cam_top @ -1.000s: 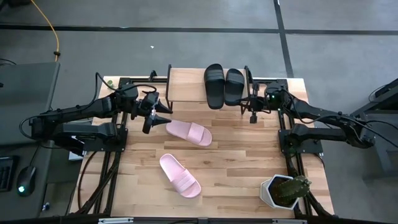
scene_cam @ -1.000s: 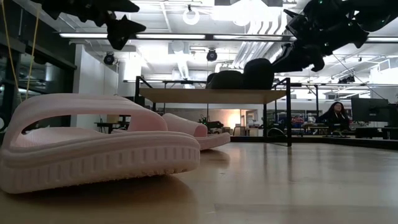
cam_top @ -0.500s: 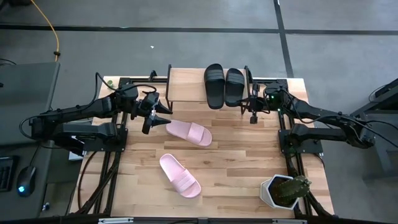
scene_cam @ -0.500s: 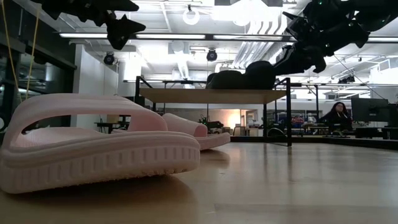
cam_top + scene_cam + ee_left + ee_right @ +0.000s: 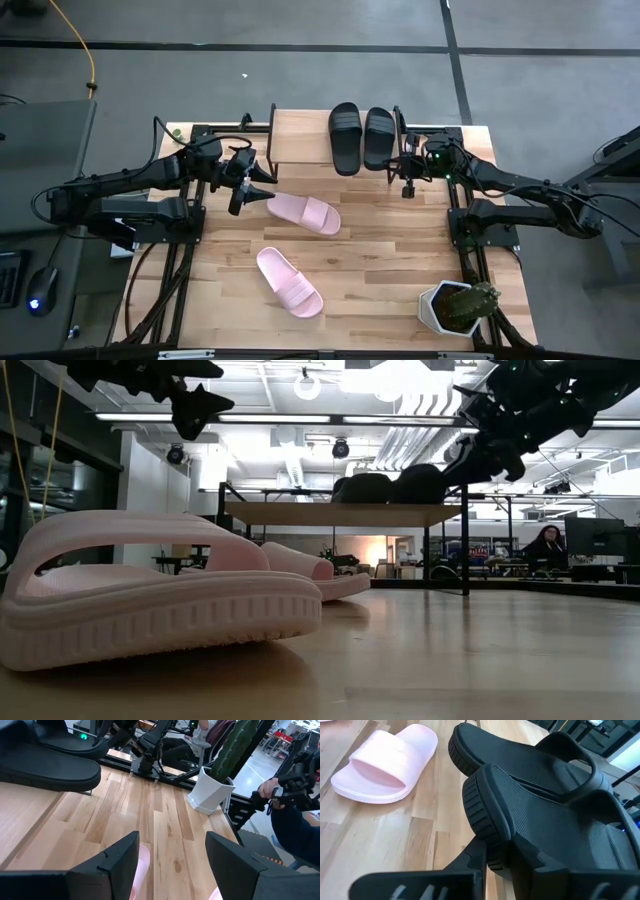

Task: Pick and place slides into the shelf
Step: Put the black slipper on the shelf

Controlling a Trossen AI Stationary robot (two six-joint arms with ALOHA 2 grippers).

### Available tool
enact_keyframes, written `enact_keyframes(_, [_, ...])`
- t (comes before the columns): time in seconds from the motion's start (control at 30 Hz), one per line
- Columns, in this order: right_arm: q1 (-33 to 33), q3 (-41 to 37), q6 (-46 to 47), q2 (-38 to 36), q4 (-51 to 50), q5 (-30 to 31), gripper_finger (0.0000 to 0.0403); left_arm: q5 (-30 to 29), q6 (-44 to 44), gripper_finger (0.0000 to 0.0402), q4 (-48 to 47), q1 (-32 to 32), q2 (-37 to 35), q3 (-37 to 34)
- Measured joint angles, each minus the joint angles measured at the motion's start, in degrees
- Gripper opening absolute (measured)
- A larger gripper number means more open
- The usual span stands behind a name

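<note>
Resting side by side on your light wooden shelf (image 5: 300,135), top centre, are both matte black slides (image 5: 344,137). Your right gripper (image 5: 404,178) pinches one's edge; your left gripper (image 5: 250,192) gapes above the pale pink slide (image 5: 303,212).

Over the last second my right claw (image 5: 404,172) has nudged the black sandal (image 5: 378,137) it pinches by the edge a little further onto the shelf (image 5: 300,140), so it now sits closer to level beside the other black sandal (image 5: 344,136). From table height that claw has drifted slightly outward along the shelf's end, and the sandal's hump has settled lower against its partner.
</note>
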Motion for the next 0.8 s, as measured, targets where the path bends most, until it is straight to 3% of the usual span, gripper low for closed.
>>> enact_keyframes(0.8, [-0.1, 0.0, 4.3, -6.2, -4.6, -0.7, 0.0118, 0.0, 0.0, 0.0216, 0.0, 0.0, 0.0, 0.0])
